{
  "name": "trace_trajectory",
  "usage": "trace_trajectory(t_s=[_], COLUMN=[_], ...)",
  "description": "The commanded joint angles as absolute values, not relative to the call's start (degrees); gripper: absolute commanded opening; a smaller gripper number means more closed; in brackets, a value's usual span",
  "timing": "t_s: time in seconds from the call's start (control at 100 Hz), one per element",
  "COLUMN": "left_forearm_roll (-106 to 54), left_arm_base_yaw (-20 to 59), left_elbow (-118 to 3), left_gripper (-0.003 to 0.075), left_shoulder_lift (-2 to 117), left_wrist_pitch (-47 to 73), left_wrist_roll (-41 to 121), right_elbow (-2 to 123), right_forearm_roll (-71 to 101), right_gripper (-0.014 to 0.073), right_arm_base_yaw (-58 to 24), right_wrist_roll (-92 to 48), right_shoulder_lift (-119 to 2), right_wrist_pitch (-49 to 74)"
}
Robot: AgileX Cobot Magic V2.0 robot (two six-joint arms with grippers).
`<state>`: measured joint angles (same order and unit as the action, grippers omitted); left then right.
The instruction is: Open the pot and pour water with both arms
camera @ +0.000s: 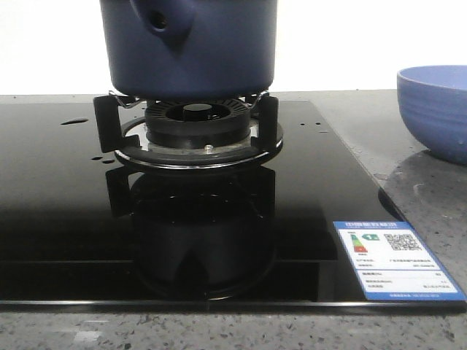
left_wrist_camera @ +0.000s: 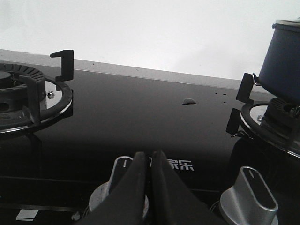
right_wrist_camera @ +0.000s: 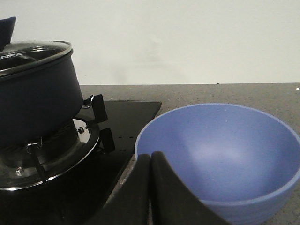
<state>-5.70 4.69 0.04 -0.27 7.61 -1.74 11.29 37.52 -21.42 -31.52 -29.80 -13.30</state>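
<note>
The dark navy pot [camera: 190,47] stands on the burner grate [camera: 186,124] of the black glass cooktop, its handle stub with a round hole facing the front camera. In the right wrist view the pot [right_wrist_camera: 33,93] carries a glass lid [right_wrist_camera: 33,51] with a steel rim. The pot's side also shows in the left wrist view [left_wrist_camera: 283,61]. Small water drops [camera: 73,122] lie on the glass. My left gripper [left_wrist_camera: 146,157] is shut and empty above a stove knob [left_wrist_camera: 119,171]. My right gripper [right_wrist_camera: 150,157] is shut and empty in front of the blue bowl [right_wrist_camera: 220,154].
The lighter blue bowl [camera: 434,109] stands on the grey stone counter right of the cooktop. A second burner [left_wrist_camera: 23,96] is on the stove's left. Another knob [left_wrist_camera: 251,194] sits near the pot's burner. An energy label [camera: 394,266] is stuck on the cooktop's front right corner.
</note>
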Motion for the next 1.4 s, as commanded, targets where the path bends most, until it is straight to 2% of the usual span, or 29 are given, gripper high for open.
trace_trajectory(t_s=[0.0, 0.47, 0.56, 0.79, 1.08, 1.18, 1.39], left_forearm_roll=[-6.2, -6.2, -6.2, -6.2, -6.2, -6.2, -6.2], left_arm_base_yaw=[5.1, 5.1, 5.1, 5.1, 5.1, 5.1, 5.1], left_elbow=[1.9, 1.9, 1.9, 1.9, 1.9, 1.9, 1.9], left_gripper=[-0.0019, -0.0019, -0.0019, -0.0019, -0.0019, -0.0019, -0.0019], left_shoulder_lift=[-1.8, -1.8, -1.8, -1.8, -1.8, -1.8, -1.7], left_wrist_pitch=[3.5, 3.5, 3.5, 3.5, 3.5, 3.5, 3.5], left_wrist_roll=[-2.3, -2.3, -2.3, -2.3, -2.3, -2.3, -2.3], right_elbow=[12.9, 12.9, 12.2, 8.2, -2.2, -2.1, -2.2], right_forearm_roll=[37.0, 36.8, 31.3, 3.0, 2.2, 2.1, 1.0], right_gripper=[-0.0057, -0.0057, -0.0057, -0.0057, -0.0057, -0.0057, -0.0057], right_arm_base_yaw=[-21.4, -21.0, -17.5, -1.9, 0.3, 1.7, 2.9], right_wrist_roll=[-32.1, -32.1, -29.8, -2.0, -1.6, -1.6, -1.6], right_shoulder_lift=[-29.8, -28.5, -26.2, -16.9, -3.3, 1.7, 1.5], right_wrist_pitch=[-17.3, -16.1, -15.7, -6.4, -5.3, 2.2, 3.6])
